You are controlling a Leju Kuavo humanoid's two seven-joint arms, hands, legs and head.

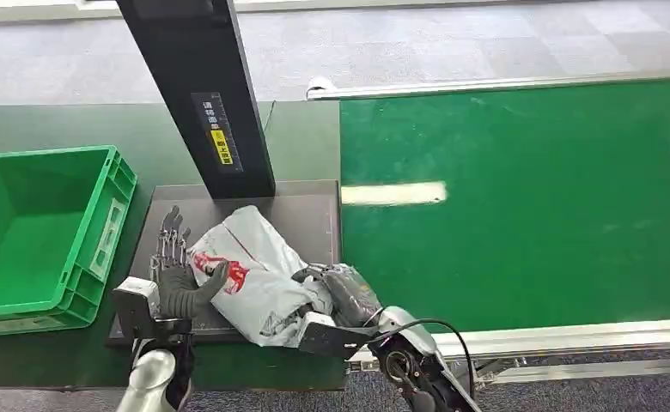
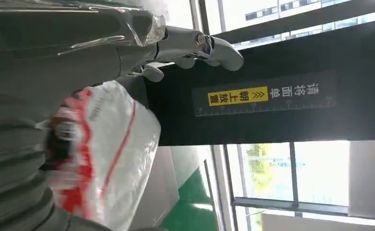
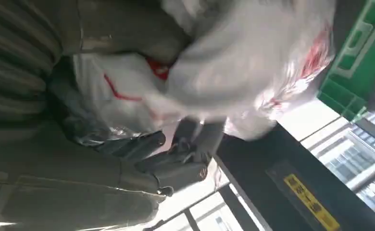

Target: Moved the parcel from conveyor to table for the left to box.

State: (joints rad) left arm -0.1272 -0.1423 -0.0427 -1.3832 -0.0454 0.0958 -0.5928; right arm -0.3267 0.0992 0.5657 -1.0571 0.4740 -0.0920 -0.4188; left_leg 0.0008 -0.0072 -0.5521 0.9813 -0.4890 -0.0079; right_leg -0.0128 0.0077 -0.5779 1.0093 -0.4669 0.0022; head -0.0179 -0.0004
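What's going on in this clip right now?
The humanoid's right hand touches a white plastic parcel with red print, which lies on the dark plate under the black post, beside the green conveyor belt. The left hand is at the parcel's other side, fingers stretched out and thumb against the bag. The green crate to the left has nothing in it.

- We see our left hand, grey and ribbed, with pale fingertips stretched out straight.
- A white parcel with red print lies against its palm side.
- Behind stands a black post bearing a yellow label.
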